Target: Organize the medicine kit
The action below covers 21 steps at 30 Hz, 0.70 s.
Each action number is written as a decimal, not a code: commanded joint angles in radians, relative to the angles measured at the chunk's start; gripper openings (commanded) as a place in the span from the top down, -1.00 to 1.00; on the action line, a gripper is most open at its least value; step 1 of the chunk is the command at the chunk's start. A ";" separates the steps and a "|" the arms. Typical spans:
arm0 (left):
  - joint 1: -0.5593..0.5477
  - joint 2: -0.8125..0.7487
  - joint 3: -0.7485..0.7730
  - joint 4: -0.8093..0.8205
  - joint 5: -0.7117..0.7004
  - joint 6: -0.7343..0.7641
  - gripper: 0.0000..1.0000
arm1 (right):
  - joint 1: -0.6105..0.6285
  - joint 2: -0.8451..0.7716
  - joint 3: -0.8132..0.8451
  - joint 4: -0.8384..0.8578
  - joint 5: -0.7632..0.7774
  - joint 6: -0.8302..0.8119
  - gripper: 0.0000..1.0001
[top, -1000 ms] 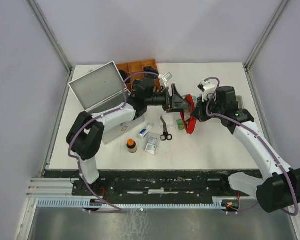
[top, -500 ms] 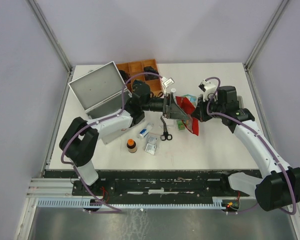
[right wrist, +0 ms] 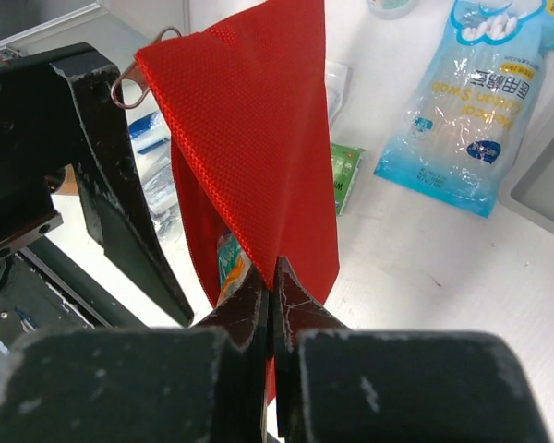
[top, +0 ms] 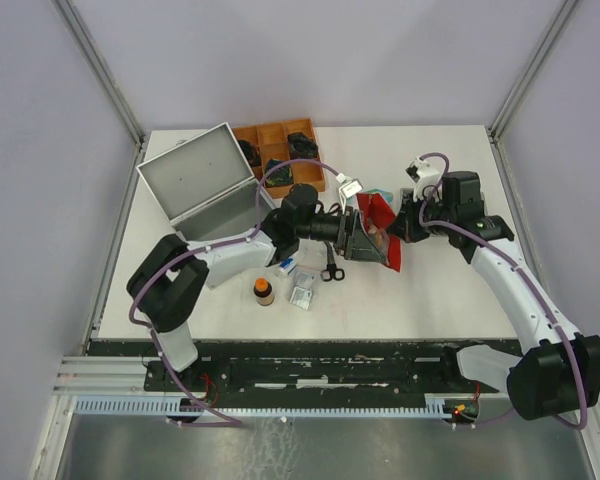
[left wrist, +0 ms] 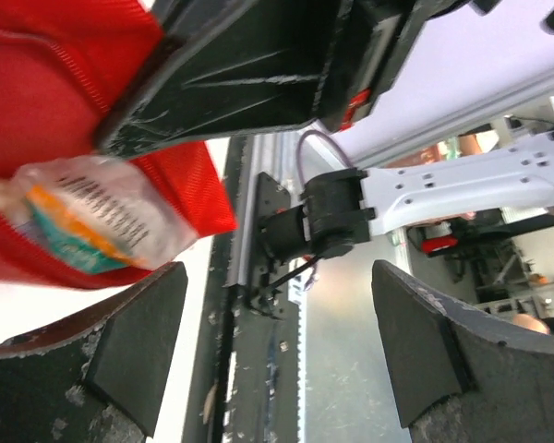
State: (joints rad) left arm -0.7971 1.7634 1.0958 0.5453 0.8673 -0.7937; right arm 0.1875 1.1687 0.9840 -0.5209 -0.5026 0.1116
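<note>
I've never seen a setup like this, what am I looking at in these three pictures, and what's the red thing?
Two robot arms, left and right, are bolted at a table's near edge. One picture looks down from above; the other two come from a camera on each wrist. The right gripper is pinched shut on a red mesh pouch; the left gripper stands open beside it. On the table lie an open silver case, a wooden tray, scissors and a brown bottle.
</note>
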 commanded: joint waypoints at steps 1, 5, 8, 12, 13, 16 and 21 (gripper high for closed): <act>0.004 -0.054 0.071 -0.216 -0.037 0.354 -0.75 | -0.017 -0.012 0.061 -0.026 0.010 -0.019 0.99; 0.016 -0.131 0.133 -0.473 -0.038 0.667 -0.81 | -0.024 0.005 0.101 -0.120 0.078 -0.076 0.99; 0.031 -0.166 0.151 -0.638 -0.108 0.859 -0.81 | -0.041 0.009 0.112 -0.178 0.130 -0.098 0.99; 0.036 -0.152 0.147 -0.772 -0.293 1.025 -0.81 | -0.082 0.003 0.115 -0.202 0.163 -0.086 0.99; 0.037 -0.141 0.146 -0.786 -0.354 1.041 -0.81 | -0.094 0.001 0.118 -0.204 0.165 -0.081 0.99; 0.038 -0.098 0.141 -0.791 -0.481 1.043 -0.81 | -0.125 -0.006 0.114 -0.191 0.165 -0.063 0.99; 0.042 0.031 0.220 -0.800 -0.563 1.107 -0.74 | -0.166 -0.016 0.092 -0.170 0.146 -0.062 0.99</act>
State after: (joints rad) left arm -0.7616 1.7031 1.2289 -0.2058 0.4335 0.1791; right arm 0.0425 1.1774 1.0508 -0.7280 -0.3534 0.0402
